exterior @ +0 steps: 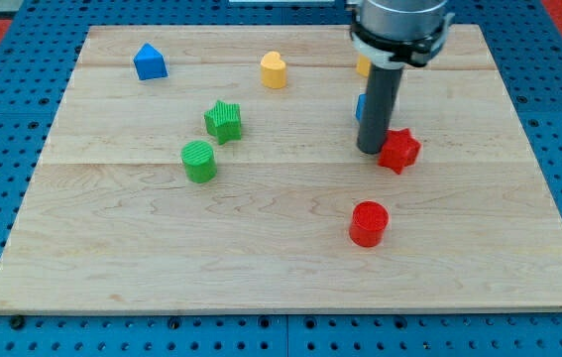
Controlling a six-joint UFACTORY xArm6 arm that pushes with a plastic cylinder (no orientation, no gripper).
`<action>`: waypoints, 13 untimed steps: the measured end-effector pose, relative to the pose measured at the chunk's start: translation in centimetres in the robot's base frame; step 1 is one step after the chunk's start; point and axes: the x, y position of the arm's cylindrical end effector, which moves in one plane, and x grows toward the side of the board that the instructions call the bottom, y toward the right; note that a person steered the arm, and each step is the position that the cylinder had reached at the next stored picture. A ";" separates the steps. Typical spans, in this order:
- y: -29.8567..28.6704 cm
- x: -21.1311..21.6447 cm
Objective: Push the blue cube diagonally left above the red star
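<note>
The red star (400, 150) lies right of the board's centre. My tip (371, 150) rests on the board just left of the red star, touching or nearly touching it. The blue cube (360, 106) is mostly hidden behind the rod; only a sliver of its left edge shows, up and left of the red star. The rod's dark shaft rises to the arm at the view's top.
A red cylinder (369, 222) lies below the star. A green star (223, 121) and green cylinder (199, 161) lie left of centre. A blue house-shaped block (150, 61) sits top left, a yellow heart (274, 69) top centre. A yellow block (362, 65) peeks from behind the arm.
</note>
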 end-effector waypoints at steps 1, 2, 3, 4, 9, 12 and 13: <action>3.1 0.0; 2.2 -0.2; 0.4 -2.9; -0.8 -3.0; -3.0 -8.5; -8.2 5.0; -9.9 10.8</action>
